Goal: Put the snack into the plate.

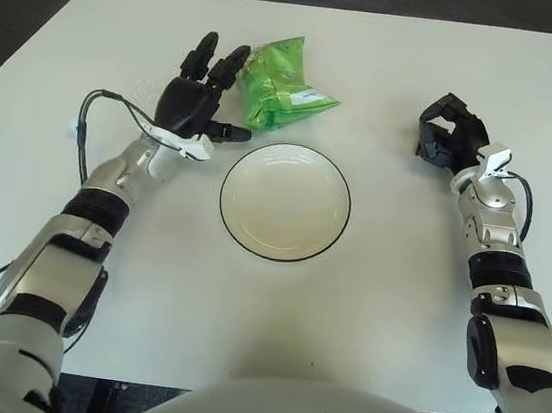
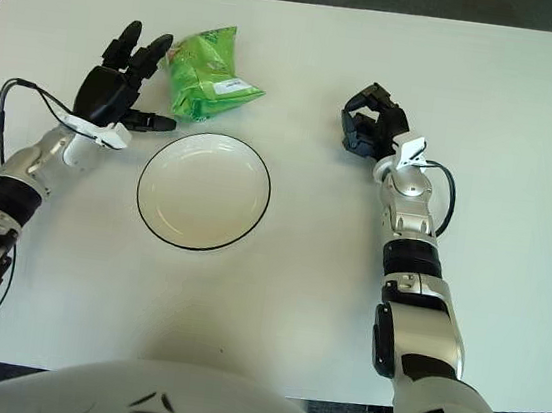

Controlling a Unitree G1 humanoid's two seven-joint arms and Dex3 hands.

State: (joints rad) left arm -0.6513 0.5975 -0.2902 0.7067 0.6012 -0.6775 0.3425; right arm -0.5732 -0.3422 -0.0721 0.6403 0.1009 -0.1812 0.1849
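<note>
Snack (image 1: pixel 283 84), a crumpled green packet with a white label, lies on the white desk (image 1: pixel 385 301) just beyond the far left rim of the plate (image 1: pixel 285 202), which is white with a dark edge and holds nothing. Just left of the packet is the left hand (image 1: pixel 197 96), its dark fingers (image 1: pixel 231 64) spread apart and stretched toward the bag, one tip close against its side and the thumb pointing toward the plate's rim, gripping nothing. Well apart on the plate's right, the right hand (image 1: pixel 449 130) shows with its fingers curled inward around nothing.
</note>
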